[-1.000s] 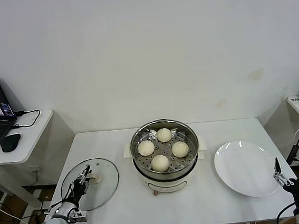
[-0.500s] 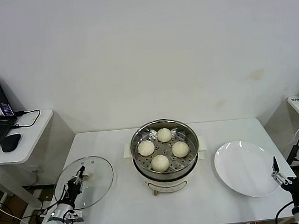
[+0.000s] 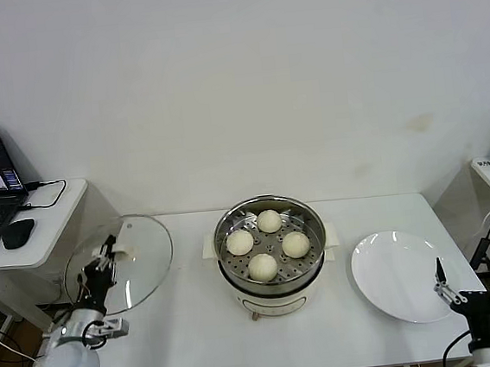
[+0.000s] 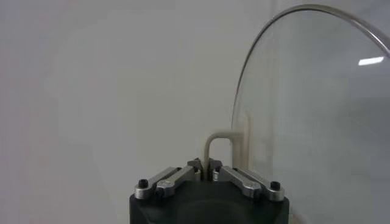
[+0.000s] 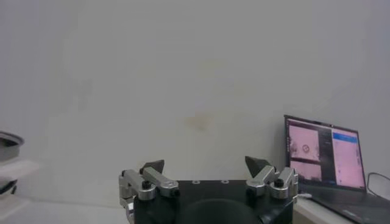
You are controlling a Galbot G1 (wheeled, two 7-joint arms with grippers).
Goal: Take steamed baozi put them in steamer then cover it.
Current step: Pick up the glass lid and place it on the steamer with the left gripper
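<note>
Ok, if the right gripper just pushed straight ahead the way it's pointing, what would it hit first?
Probably nothing near: the right gripper, jaws open, faces only the bare white wall. A laptop sits off to one side, though depth is unclear.

The steamer (image 3: 272,255), a round shiny steel pot on a white base, sits uncovered at the centre of the frame. Four smooth cream-white steamed baozi (image 3: 263,267) rest on its perforated tray, set in a diamond, spaced apart with gaps of tray between them. The cover (image 3: 131,264), a clear glass lid with a metal rim, hangs tilted at the left of the frame, raised and well apart from the steamer, its cream handle (image 4: 217,146) pinched in the left gripper (image 4: 207,172).
</note>
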